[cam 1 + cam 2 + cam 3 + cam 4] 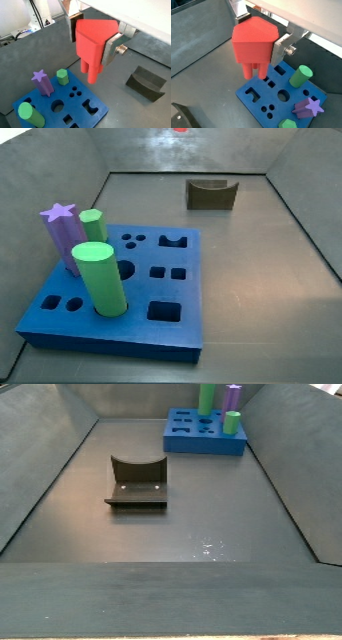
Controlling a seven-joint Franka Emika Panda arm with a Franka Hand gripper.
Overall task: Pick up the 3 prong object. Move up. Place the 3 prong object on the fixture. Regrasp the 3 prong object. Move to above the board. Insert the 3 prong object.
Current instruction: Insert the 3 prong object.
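My gripper (92,40) is shut on the 3 prong object (93,45), a bright red peg held high with its prongs pointing down. Both wrist views show a silver finger (280,50) pressed against the side of the 3 prong object (254,42). The blue board (90,109) with its cut-out holes lies below, and the prongs hang near the edge of the board (254,97). The dark notched fixture (147,82) stands apart on the floor and carries nothing (136,484). In both side views the gripper is out of frame.
On the board (147,338) stand a purple star-topped peg (62,238) and two green cylinders (96,278) (94,228). Grey walls enclose the floor on all sides (40,474). The fixture (210,194) sits near the far wall.
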